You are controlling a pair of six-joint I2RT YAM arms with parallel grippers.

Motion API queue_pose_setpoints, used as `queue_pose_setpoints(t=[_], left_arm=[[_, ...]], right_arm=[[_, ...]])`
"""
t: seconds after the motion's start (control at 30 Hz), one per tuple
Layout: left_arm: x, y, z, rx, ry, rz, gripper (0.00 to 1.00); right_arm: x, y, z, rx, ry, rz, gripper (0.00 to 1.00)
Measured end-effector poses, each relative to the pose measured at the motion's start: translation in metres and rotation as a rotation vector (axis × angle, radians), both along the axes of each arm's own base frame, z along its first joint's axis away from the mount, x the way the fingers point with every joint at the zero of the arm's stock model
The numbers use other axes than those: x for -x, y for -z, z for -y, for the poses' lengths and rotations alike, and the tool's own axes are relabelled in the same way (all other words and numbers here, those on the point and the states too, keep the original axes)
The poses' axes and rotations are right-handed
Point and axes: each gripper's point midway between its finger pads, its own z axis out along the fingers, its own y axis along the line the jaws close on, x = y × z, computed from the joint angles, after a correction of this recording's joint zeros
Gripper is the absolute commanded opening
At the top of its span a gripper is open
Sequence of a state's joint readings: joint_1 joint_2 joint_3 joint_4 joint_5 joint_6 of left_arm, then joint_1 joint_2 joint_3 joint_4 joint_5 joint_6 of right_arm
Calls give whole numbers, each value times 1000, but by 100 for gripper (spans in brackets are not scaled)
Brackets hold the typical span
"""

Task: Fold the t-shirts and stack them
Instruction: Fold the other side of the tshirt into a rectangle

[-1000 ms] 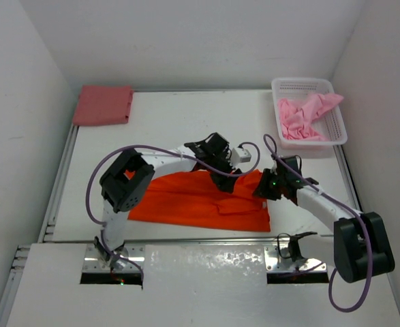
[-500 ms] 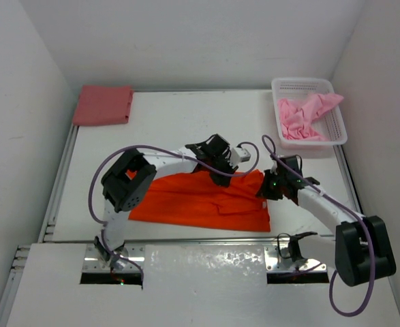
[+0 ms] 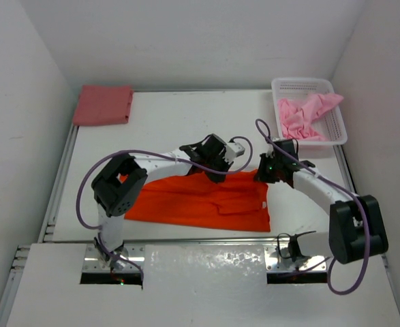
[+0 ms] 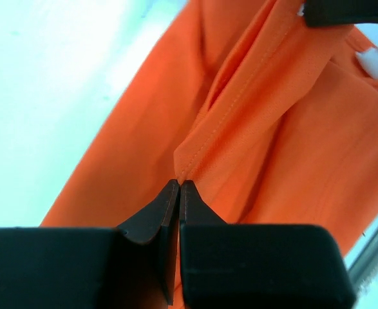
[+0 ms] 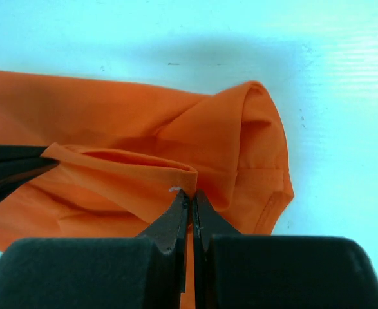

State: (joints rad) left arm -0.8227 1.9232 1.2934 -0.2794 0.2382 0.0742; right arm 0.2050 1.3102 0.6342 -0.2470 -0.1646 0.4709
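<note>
- Bench point(image 3: 172, 122): orange shirt point(image 3: 200, 201) lies near centre, partly under both your arms.
- Rose-red shirt point(image 3: 103, 104) is folded in the far-left corner.
- Basket point(image 3: 302, 85), far right, holds the crumpled light pink shirt point(image 3: 302, 117).
- Your left hand point(image 4: 179, 187) and right hand point(image 5: 190, 193) each pinch an orange fold.

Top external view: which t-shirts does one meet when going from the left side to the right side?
rose-red t-shirt → orange t-shirt → light pink t-shirt
</note>
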Motion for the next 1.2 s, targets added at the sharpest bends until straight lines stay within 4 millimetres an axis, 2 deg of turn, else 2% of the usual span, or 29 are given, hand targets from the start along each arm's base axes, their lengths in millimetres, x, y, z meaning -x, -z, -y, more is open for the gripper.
queue_pose_setpoints(t=[0.23,0.27,0.3,0.37,0.4,0.43,0.47,0.53,0.7,0.87,0.93,1.07,1.2], left_arm=[[-13,12,-9,-39,-66,11,0],[-13,17,-9,-48,-66,2,7],[-13,23,-10,-58,-63,-7,13],[-10,35,-12,-82,-59,-34,28],[-10,38,-11,-84,-58,-42,32],[-11,35,-10,-78,-57,-45,37],[-13,34,-10,-81,-61,-38,44],[-15,34,-12,-97,-69,-36,49],[-18,32,-17,-127,-78,-26,50],[-16,33,-19,-139,-78,-36,51],[-17,30,-20,-146,-75,-38,52],[-26,12,-13,-132,-72,-7,67],[-30,-12,-11,-103,-65,33,69]], right_arm=[[-14,13,-1,20,6,-52,2],[-17,13,-2,21,5,-55,6],[-19,15,-2,24,5,-61,15],[-23,19,0,39,7,-71,27],[-24,21,1,50,6,-74,32],[-25,23,2,60,3,-80,42],[-26,24,4,71,5,-84,44],[-26,24,7,96,3,-93,48],[-36,4,11,119,11,-46,50],[-36,-34,7,67,28,53,47],[-33,-38,4,37,30,64,47],[-16,-15,1,15,38,-20,53],[2,13,-1,0,42,-131,53]])
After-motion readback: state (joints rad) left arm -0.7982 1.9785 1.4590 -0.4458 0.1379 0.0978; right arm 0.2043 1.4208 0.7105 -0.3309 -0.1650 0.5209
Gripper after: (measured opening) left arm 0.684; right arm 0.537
